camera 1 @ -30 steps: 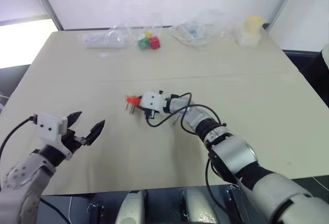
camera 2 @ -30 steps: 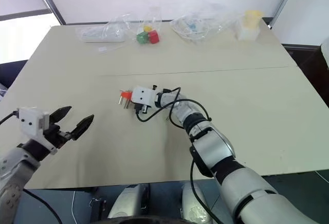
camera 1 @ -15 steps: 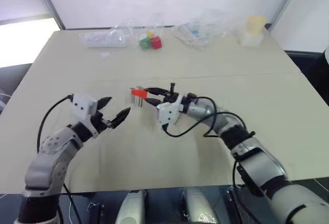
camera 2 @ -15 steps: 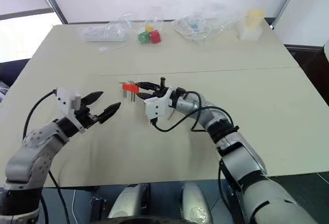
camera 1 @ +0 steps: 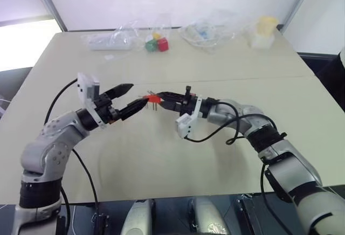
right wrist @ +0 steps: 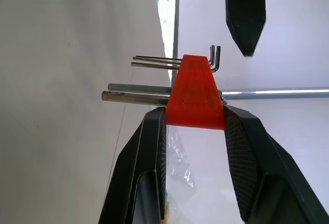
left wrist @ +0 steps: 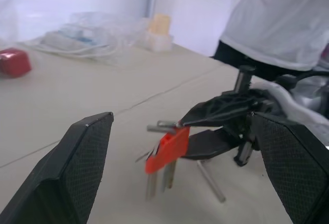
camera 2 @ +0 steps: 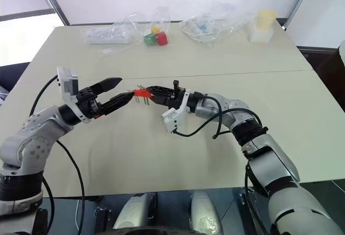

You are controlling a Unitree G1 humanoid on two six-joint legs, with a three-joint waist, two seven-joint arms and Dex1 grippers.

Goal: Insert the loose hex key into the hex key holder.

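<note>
The hex key holder (camera 1: 154,98) is up in the air, pinched by its wide end in the right end effector (camera 2: 152,94), keys poking out sideways above the tabletop (camera 1: 215,57). The left end effector (camera 1: 138,94) sits just beside the holder, fingers spread wide and empty, one tip on each side of the holder's free end without touching it.

To do this handover well, I'd say the left should close on the orange body itself, not on the thin keys, and get a firm hold before the right lets go. Keep the open slot facing out and free.

Now the tricky part: the loose hex key. A thin grey rod (left wrist: 211,182) shows below the holder in the left wrist view, and that may be it, but I can't tell whether it is loose or one of the holder's own keys. The empty slot isn't readable either.
</note>
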